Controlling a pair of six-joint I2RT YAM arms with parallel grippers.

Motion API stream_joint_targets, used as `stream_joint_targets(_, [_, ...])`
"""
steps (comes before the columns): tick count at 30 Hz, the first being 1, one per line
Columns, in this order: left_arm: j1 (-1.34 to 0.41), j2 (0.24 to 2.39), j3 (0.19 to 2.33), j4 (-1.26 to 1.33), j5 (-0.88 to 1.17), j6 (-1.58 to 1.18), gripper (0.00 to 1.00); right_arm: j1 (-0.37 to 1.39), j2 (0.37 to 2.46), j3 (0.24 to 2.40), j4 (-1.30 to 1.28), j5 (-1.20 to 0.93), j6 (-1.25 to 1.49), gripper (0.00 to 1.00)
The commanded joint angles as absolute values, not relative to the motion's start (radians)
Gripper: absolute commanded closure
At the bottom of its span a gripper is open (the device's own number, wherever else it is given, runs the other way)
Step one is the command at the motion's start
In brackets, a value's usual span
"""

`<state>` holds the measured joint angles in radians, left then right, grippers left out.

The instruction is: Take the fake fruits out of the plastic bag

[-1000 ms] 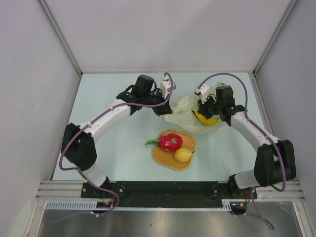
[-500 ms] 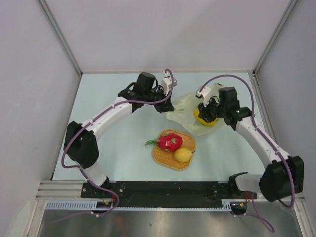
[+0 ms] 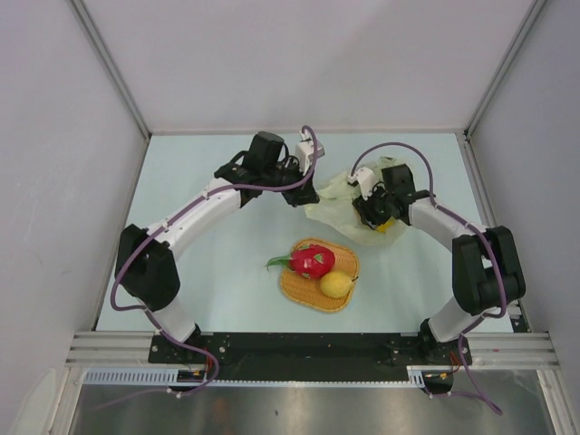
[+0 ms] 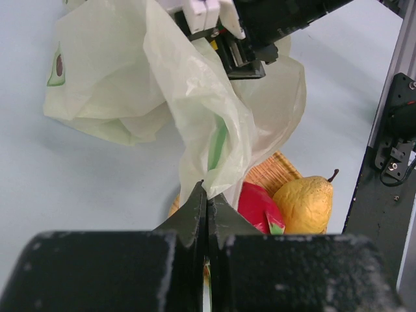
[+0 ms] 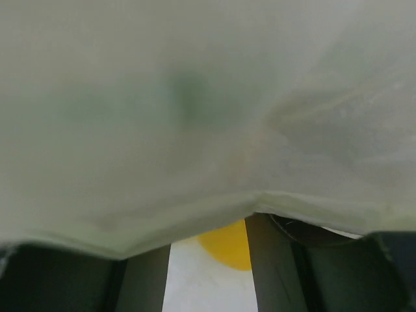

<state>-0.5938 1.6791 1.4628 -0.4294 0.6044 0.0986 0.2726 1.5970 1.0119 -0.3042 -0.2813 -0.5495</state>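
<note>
The pale yellow-green plastic bag (image 3: 337,201) lies behind the mat, one edge pulled up. My left gripper (image 3: 304,191) is shut on that edge, and the film (image 4: 195,97) is pinched between its fingers (image 4: 195,211). My right gripper (image 3: 372,212) is pushed into the bag with its jaws apart. In the right wrist view, bag film (image 5: 195,97) drapes over the right gripper (image 5: 208,257), and a yellow fruit (image 5: 229,246) shows between the fingers, next to the right finger (image 5: 273,266). A sliver of that yellow fruit (image 3: 387,225) peeks out beside the gripper. The red dragon fruit (image 3: 313,261) and the yellow pear (image 3: 335,285) lie outside the bag.
The dragon fruit (image 4: 257,207) and the pear (image 4: 309,203) rest on an orange woven mat (image 3: 294,288) in front of the bag, between the two arms. White walls enclose the pale table (image 3: 208,272) at the back and both sides. The black base rail (image 3: 290,349) runs along the near edge.
My right gripper has gone from shut to open and has moved down, deeper into the bag, while its arm folded in. The left gripper has kept hold of the bag edge, almost still.
</note>
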Motion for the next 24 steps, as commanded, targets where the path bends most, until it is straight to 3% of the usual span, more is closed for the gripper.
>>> stream_joint_targets(1, [-0.598, 1.628, 1.466, -0.420, 0.597, 0.117, 1.00, 0.262, 1.626, 1.015, -0.204, -0.229, -0.592, 0.55])
stream_joint_targets(5, [-0.598, 1.629, 1.471, -0.420, 0.592, 0.121, 1.00, 0.262, 1.571, 1.046, -0.251, -0.225, -0.603, 0.78])
stream_joint_targets(8, [-0.598, 1.637, 1.480, -0.420, 0.592, 0.123, 1.00, 0.273, 1.453, 1.060, -0.348, -0.279, -0.603, 0.85])
stream_joint_targets(19, [-0.598, 1.649, 1.466, -0.394, 0.608, 0.069, 1.00, 0.301, 1.065, 1.058, -0.736, -0.474, -0.706, 0.87])
stream_joint_targets(24, [-0.598, 1.669, 1.486, -0.397, 0.600, 0.077, 1.00, 0.415, 0.931, 1.075, -0.784, -0.566, -0.629, 0.87])
